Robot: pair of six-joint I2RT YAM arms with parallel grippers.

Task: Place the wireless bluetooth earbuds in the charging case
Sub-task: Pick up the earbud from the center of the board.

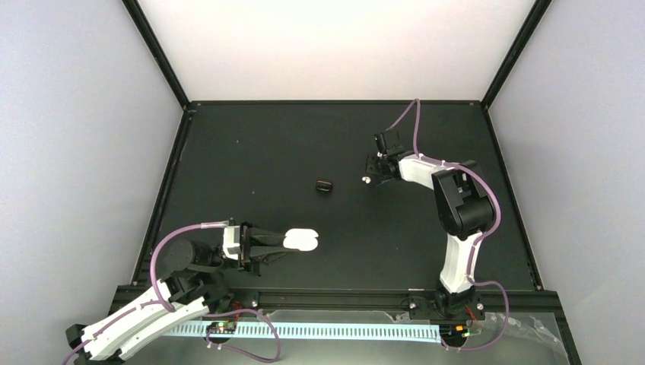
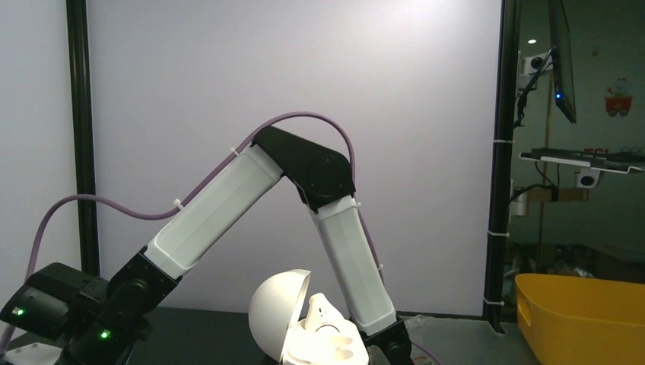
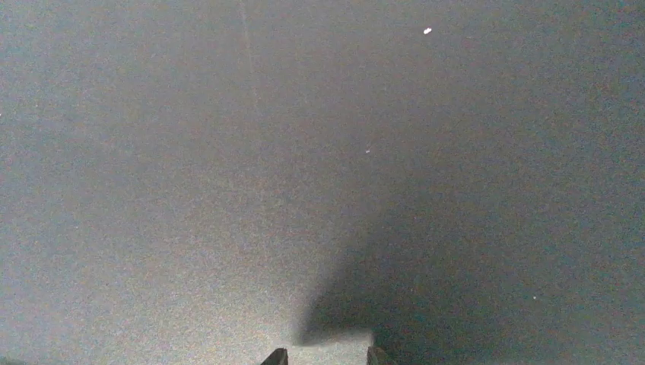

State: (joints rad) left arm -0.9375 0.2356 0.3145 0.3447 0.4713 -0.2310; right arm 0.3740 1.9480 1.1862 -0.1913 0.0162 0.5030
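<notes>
Charging case (image 1: 303,241), white, lid open, is gripped by the left hand (image 1: 280,242) at the front of the desk (image 1: 251,152); a small black object (image 1: 325,185) lies mid-desk. Left wrist: one white earbud (image 2: 319,308) sits inside. Right wrist: right hand (image 3: 325,356) parted, empty.

1. Black table surface (image 1: 251,152): matte, fills the centre of the top view.
2. Black frame post (image 1: 156,46): slants up at upper left.
3. Light strip (image 1: 327,331): runs along the bottom edge.
4. Yellow bin (image 2: 586,319): lower right of the left wrist view.
5. Monitor (image 2: 563,61): upper right, seen edge-on.
</notes>
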